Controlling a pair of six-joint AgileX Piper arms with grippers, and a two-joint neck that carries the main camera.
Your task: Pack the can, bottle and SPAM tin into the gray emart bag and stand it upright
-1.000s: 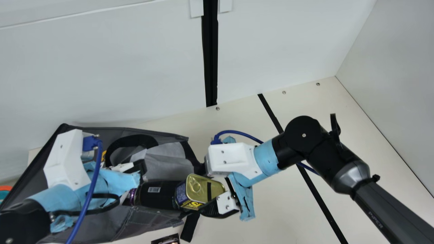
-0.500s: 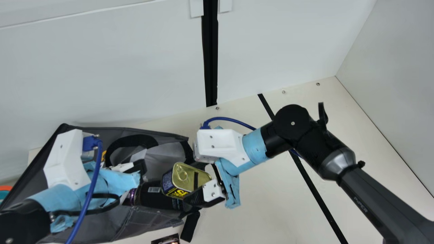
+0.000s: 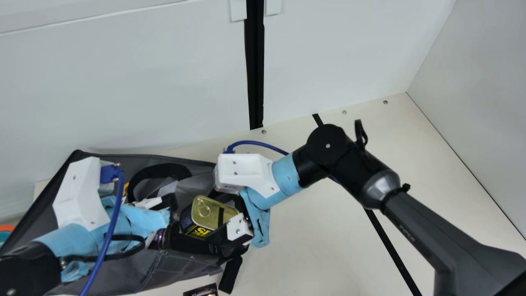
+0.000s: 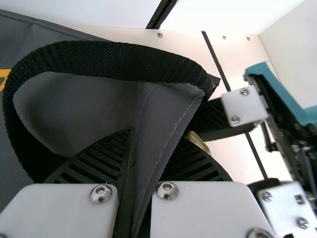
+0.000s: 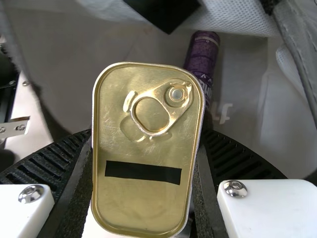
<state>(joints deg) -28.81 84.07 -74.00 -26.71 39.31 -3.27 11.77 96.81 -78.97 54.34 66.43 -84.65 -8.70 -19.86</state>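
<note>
The SPAM tin [image 3: 208, 211] is gripped by the right claw [image 5: 147, 134], long axis pointing into the bag [image 3: 176, 263], whose edge is pinched by the left claw [image 4: 157, 135].

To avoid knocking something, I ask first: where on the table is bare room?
The table looks bare between the loose black strap and the black strip, also between the right arm and side wall. Crowded is the bag opening, with left claw, right claw, SPAM tin and bottle.
</note>
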